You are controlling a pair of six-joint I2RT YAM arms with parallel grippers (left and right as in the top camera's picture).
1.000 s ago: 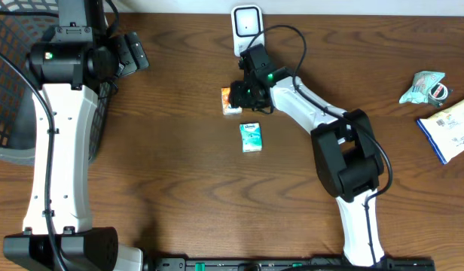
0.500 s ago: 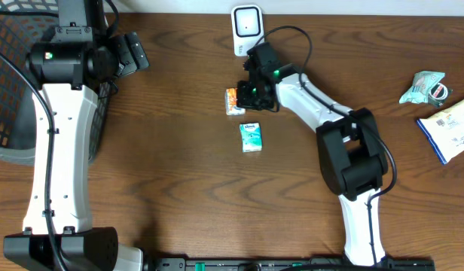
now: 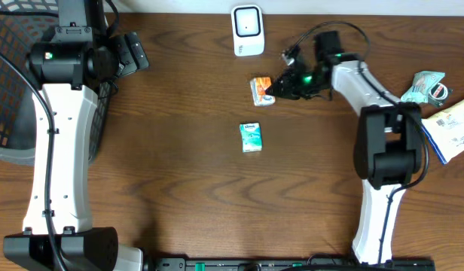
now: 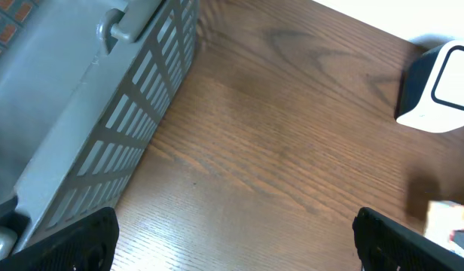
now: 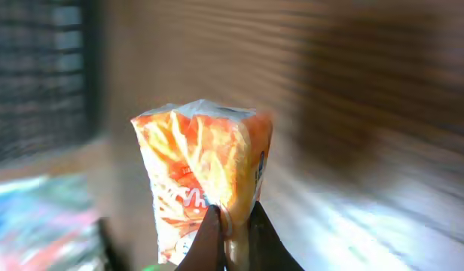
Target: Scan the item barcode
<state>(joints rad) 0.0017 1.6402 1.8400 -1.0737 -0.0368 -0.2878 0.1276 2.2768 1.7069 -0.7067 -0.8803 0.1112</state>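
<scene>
Nearest the robot's base, a small teal box (image 3: 251,138) lies flat and alone on the brown wooden table (image 3: 179,196). Farther out, at the right edge, rest a blue-and-white packet (image 3: 450,128) and, just beyond it, a crumpled green wrapper (image 3: 424,86).

Level with them near the table's middle, the right gripper (image 3: 277,87) is clamped tight on an orange snack packet (image 3: 261,90), the item to be scanned. The right wrist view shows its fingers (image 5: 264,239) pinching the packet's lower edge, the packet standing upright above them against a blurred background. Whether the packet is clear of the tabletop cannot be told.

Well apart on the left, the left gripper (image 3: 135,53) hangs with its jaws spread wide and nothing between them, just beside a dark mesh basket (image 3: 10,83) at the table's left side.

Farthest back, the white scanner (image 3: 247,31) stands at the table's far edge, near the packet but not touching it.
</scene>
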